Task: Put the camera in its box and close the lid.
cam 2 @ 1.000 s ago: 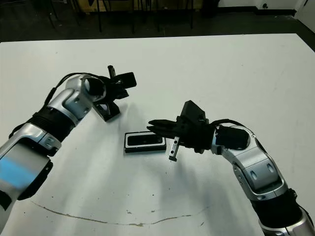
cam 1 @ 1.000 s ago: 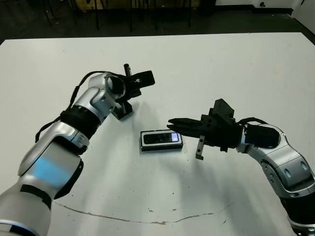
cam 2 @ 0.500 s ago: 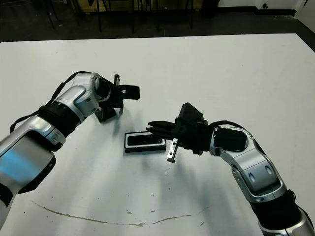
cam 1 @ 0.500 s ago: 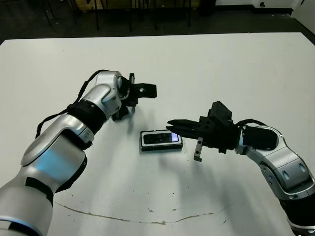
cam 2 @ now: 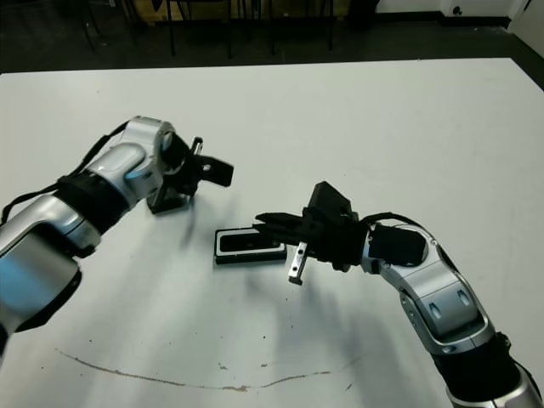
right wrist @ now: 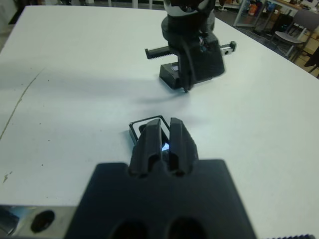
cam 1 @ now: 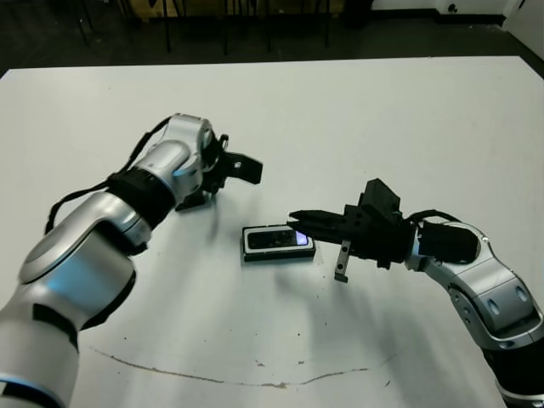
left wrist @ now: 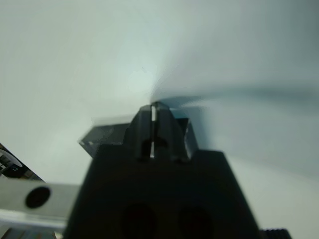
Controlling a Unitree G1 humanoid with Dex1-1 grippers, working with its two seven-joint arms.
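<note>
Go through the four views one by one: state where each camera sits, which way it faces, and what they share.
Left eye, right eye: on the head, facing down at the table; both arms, box with camera inside.
Left wrist: on the left arm, along the shut left gripper; blurred tabletop.
Right wrist: on the right arm, along the shut right gripper, over the box toward the lid.
Shared: the box.

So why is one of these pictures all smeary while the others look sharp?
The left wrist view is smeared by motion blur: only the left gripper, the lid, a corner of the box and a streaky pale surface show. The right wrist view is sharp on the box, softer on the left arm beyond. The eye views are crisp, with soft shadows on the table.
</note>
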